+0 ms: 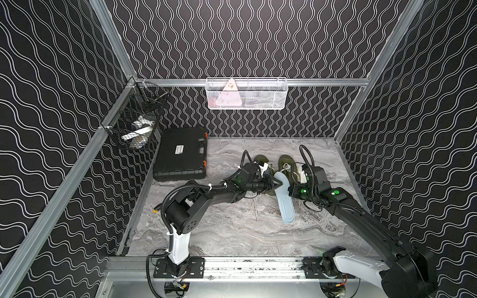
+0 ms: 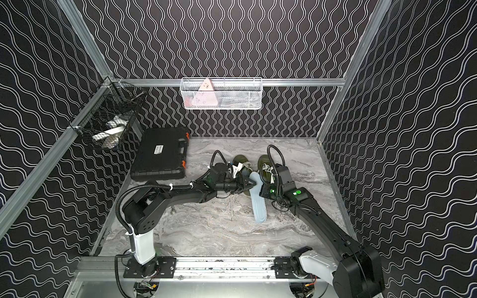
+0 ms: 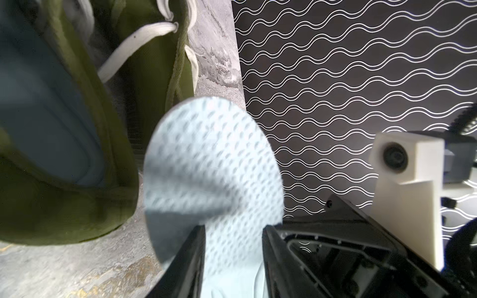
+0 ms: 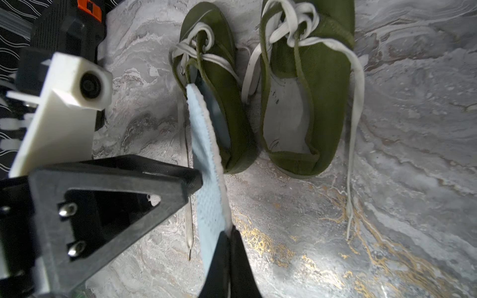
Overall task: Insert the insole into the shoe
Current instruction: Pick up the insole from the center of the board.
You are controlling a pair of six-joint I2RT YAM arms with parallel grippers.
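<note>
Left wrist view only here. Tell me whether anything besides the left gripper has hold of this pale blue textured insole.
Observer: Yes. The right gripper is shut on the pale blue textured insole, pinching one long edge just behind the left gripper.
Operator: Report where the rest of it runs.
Observer: In both top views its longer part extends from the two grippers back toward the arm bases, over the grey marbled tabletop.
Operator: Name the shoe that needs it.
Observer: Probably the olive-green canvas shoe on the robot's right. The right wrist view shows bare pale lining inside it and no blue insole.
</note>
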